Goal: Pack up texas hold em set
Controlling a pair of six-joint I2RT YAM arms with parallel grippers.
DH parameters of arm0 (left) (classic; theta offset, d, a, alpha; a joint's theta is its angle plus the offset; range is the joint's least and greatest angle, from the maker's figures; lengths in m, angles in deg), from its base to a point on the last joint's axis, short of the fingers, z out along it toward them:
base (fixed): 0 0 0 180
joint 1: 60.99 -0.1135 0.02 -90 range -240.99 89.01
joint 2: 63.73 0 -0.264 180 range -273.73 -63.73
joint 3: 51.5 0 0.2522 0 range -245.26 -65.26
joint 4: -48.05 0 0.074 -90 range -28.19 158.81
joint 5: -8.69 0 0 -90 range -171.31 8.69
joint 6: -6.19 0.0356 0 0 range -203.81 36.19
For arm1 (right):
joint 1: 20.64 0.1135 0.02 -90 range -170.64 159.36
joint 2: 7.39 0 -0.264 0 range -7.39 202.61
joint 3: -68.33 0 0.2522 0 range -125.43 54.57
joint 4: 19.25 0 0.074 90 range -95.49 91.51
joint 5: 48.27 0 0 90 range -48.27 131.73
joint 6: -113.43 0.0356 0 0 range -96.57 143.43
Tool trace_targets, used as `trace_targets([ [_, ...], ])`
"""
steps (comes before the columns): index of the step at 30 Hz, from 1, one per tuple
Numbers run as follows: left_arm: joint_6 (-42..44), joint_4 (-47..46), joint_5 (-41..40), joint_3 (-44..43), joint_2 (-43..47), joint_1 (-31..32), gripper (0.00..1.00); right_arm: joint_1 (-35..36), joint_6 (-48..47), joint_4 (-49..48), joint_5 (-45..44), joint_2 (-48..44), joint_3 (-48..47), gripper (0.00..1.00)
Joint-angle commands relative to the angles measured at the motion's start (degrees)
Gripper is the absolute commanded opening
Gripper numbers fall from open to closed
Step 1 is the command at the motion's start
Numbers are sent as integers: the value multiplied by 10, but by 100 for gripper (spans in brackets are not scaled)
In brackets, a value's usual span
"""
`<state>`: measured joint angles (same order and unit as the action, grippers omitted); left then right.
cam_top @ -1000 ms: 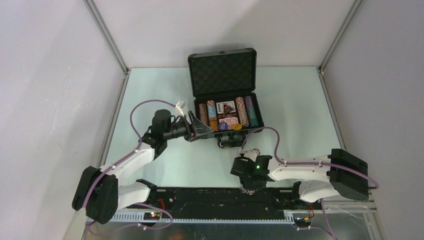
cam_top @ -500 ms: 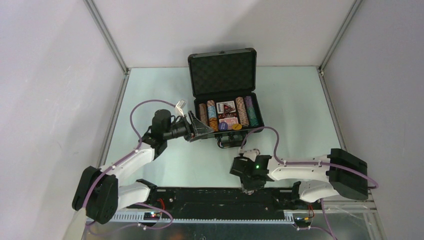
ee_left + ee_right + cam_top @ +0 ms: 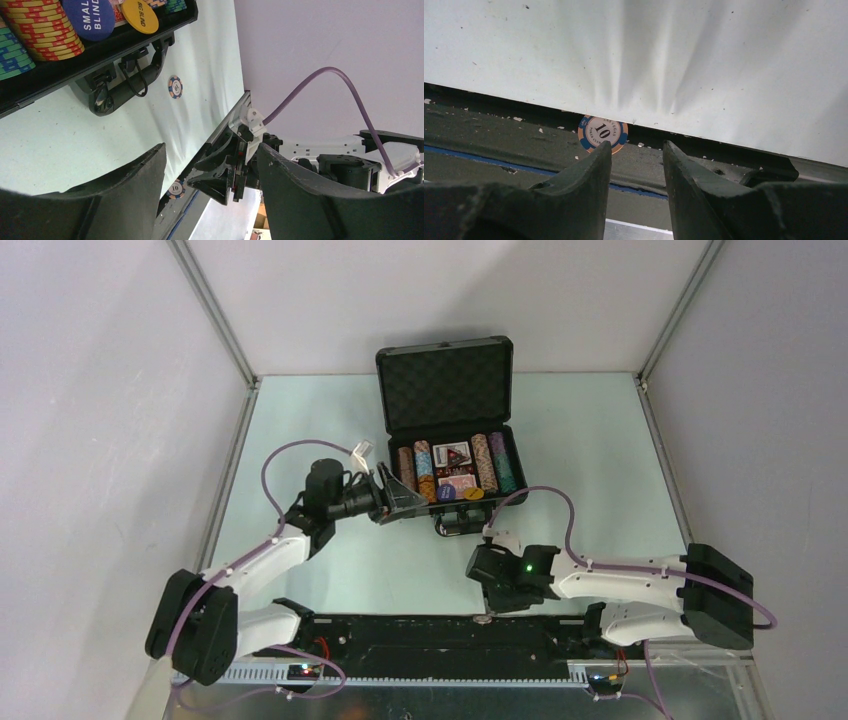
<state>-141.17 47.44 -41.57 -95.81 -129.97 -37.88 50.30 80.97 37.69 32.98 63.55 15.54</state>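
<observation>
The chip lies at the tabletop edge, eleven o'clock off the right gripper, jaws half-spread, empty; left gripper jaws gape wide

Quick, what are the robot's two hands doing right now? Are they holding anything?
Left hand: open, holding nothing.
Right hand: partly open, holding nothing; the 10 chip lies just beyond its fingertips.

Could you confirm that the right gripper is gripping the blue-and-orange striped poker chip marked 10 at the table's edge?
Not gripping: the right wrist view shows the right gripper empty, with the blue-and-orange striped poker chip lying loose past its fingertips.
</observation>
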Motion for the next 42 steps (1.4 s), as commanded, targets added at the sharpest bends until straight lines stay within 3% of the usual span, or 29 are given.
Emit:
trace_targets([
  [1,16,-11,4,-16,-4,4,71,-5,-9,0,-6,-9,-7,51],
  [6,16,-11,4,-18,-5,7,71,1,-3,-24,12,-6,-8,63],
  [14,15,-10,6,-17,-1,9,71,19,-23,-27,-18,-41,-8,58],
  [17,15,-10,7,-17,3,9,71,28,-111,-29,-44,-67,-9,61],
  [20,15,-10,8,-17,10,8,71,32,-198,-52,-18,-90,-14,76],
  [23,13,-11,9,-17,15,9,71,51,-289,-67,-13,-100,-15,80],
  [26,15,-11,12,-13,28,8,71,102,-368,-89,-49,-108,-13,81],
  [34,18,-11,20,-1,44,-2,71,124,-565,-116,60,-116,-53,79],
  [39,20,-11,25,2,43,-8,71,139,-668,-48,17,-43,-82,78],
  [42,19,-11,25,1,41,-9,71,144,-696,-21,34,5,-95,76],
])
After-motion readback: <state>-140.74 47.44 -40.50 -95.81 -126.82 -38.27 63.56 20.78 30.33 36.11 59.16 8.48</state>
